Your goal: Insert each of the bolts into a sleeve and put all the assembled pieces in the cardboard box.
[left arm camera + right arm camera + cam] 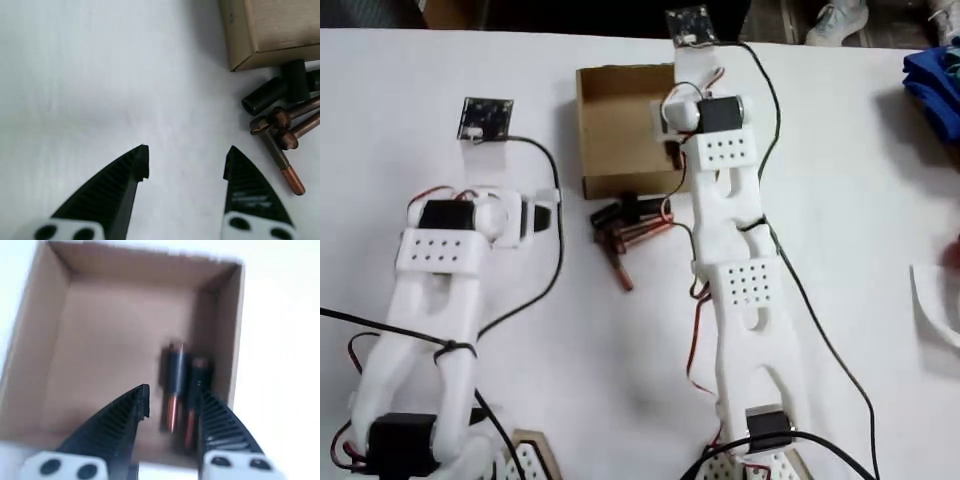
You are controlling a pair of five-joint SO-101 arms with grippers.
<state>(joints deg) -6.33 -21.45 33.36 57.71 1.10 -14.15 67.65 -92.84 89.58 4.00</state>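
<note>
Your left pincer (186, 162) open over the white worktop (100, 75), your right pincer (172, 400) open above the cardboard box (110, 340), two assembled pieces (175, 372) inside, three loose bolts (274, 145) and at least two black sleeves (265, 96) heaped just beside it.

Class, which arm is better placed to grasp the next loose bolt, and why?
Left: the left gripper, open, hangs beside the loose bolts, while the right gripper is over the cardboard box.

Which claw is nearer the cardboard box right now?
Right. The right claw hangs open directly over the cardboard box, above two assembled pieces inside. The left claw is over the table, off to one side of the box.
</note>
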